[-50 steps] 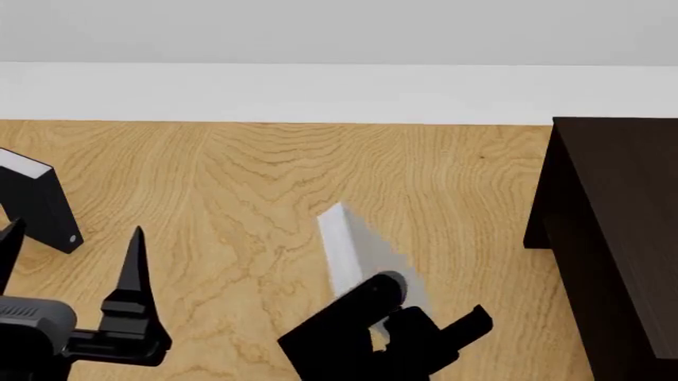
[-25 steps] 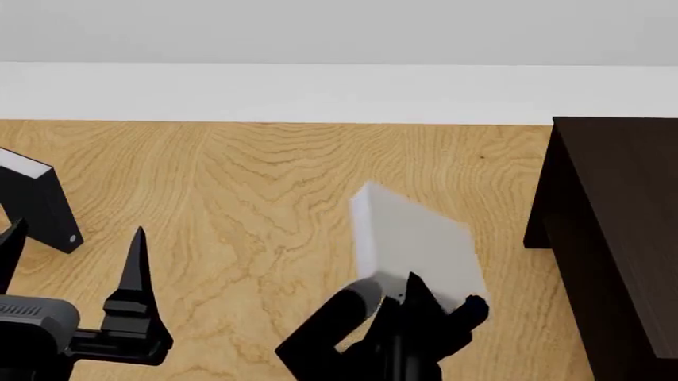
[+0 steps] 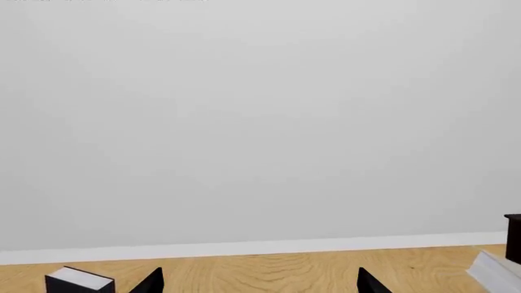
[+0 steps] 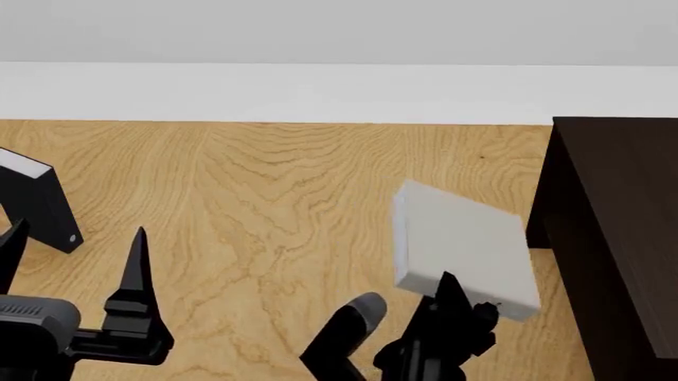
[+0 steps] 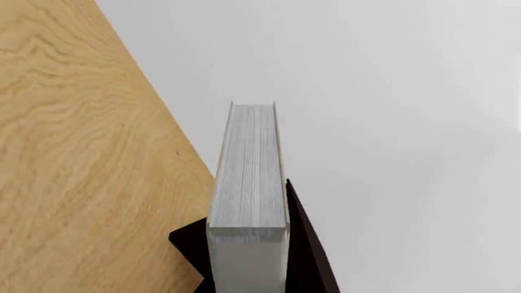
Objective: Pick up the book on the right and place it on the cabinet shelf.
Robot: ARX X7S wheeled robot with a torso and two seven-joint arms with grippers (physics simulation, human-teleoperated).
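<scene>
Up off the wooden tabletop (image 4: 265, 206), the right claw (image 4: 456, 305) grips the book (image 4: 461, 246), tilted beside the cabinet shelf (image 4: 625, 206). Its left claw (image 4: 75, 254) hangs spread and empty near a black book (image 4: 37, 202).

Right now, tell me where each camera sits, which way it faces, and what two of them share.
Head view: high on the robot, looking down over the wooden tabletop; shows the left gripper, the right gripper holding the grey book, the dark cabinet.
Left wrist view: near that gripper, facing the white wall; fingertips at the frame edge.
Right wrist view: behind the held book's page edges, cabinet beyond.
Shared: all three show the grey book; head and left wrist both show the black book.
</scene>
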